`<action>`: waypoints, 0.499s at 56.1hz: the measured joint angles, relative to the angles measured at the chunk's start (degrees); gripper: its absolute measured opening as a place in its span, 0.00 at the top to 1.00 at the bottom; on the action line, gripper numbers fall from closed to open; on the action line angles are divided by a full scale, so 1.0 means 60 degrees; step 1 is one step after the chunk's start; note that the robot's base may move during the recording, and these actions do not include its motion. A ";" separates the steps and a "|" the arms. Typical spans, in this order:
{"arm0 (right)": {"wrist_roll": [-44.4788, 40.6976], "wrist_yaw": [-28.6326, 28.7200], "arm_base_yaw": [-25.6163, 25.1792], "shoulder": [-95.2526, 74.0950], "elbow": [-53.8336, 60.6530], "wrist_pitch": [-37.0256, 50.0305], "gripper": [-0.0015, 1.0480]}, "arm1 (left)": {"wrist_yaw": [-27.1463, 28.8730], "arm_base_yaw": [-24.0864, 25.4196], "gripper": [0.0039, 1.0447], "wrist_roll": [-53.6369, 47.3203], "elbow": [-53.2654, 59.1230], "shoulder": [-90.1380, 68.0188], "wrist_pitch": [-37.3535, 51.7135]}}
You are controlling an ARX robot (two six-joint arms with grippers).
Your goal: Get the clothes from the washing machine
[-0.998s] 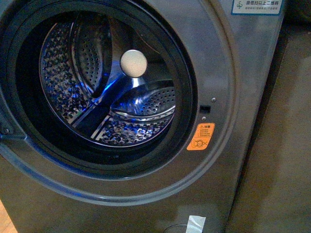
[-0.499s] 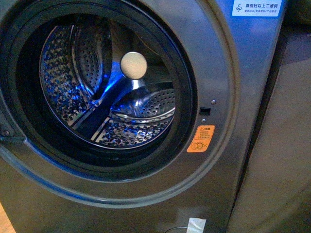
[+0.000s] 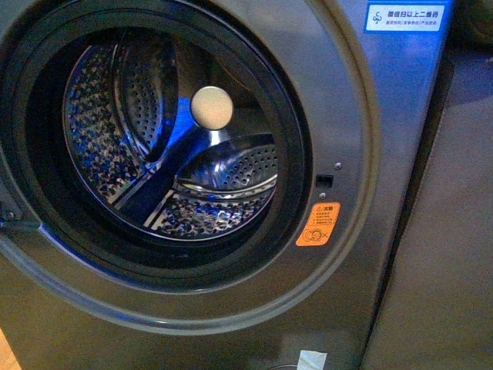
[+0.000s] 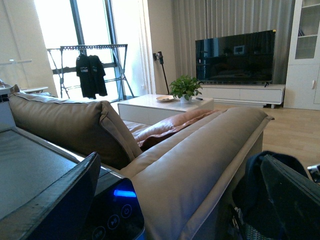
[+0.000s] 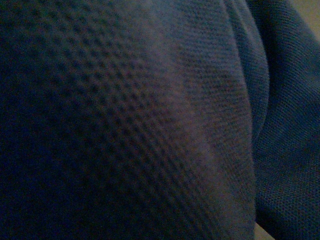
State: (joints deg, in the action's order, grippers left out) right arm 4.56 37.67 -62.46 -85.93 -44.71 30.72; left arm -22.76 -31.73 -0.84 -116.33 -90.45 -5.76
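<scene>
1. Fabric alone fills the right wrist view: the clothes (image 5: 150,120), navy mesh-knit, sit close against the lens. The right claw itself is not seen, so its state cannot be told.
2. The front view shows the washing machine (image 3: 362,154): an open porthole, and a perforated drum (image 3: 100,146) lit blue, showing bare steel and a cream hub (image 3: 212,108).
3. Only the left wrist view shows a living room with a sofa (image 4: 200,150) and a television (image 4: 235,55). The left gripper (image 4: 180,165) has its fingers (image 4: 60,200) spread wide apart.
4. An orange sticker (image 3: 319,224) beside the porthole and a white-and-blue label (image 3: 404,17) at the top carry Chinese print, too small to read.
</scene>
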 joint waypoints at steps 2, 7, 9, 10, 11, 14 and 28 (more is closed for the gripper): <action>-0.0087 -0.0026 -0.0040 -0.0382 0.0004 -0.0306 0.88 | 0.0000 0.0000 0.06 0.0000 0.0000 0.0000 0.0000; -0.0084 -0.0273 -0.0051 -0.1464 0.0015 -0.0710 0.73 | 0.0000 0.0000 0.06 0.0000 0.0000 0.0000 0.0000; 0.0004 -0.0302 -0.0058 -0.1825 0.0000 -0.0925 0.68 | 0.0000 0.0000 0.06 0.0000 0.0000 0.0000 0.0000; 0.0084 -0.0328 -0.0062 -0.2055 -0.0011 -0.1053 0.65 | 0.0000 0.0000 0.06 0.0000 0.0000 0.0000 0.0000; 0.0127 -0.0342 -0.0062 -0.2164 -0.0022 -0.1111 0.63 | 0.0000 0.0000 0.06 0.0000 0.0000 0.0000 0.0000; 0.0342 -0.0433 -0.0066 -0.2623 -0.0080 -0.1359 0.55 | 0.0000 0.0000 0.06 0.0000 0.0000 0.0000 0.0000; 0.1045 -0.0335 -0.0066 -0.3013 -0.0204 -0.1548 0.14 | 0.0000 0.0000 0.06 0.0000 0.0000 0.0000 0.0000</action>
State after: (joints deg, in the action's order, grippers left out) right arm 10.83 35.66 -62.85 -104.01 -45.93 21.43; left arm -22.76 -31.73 -0.84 -116.33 -90.45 -5.76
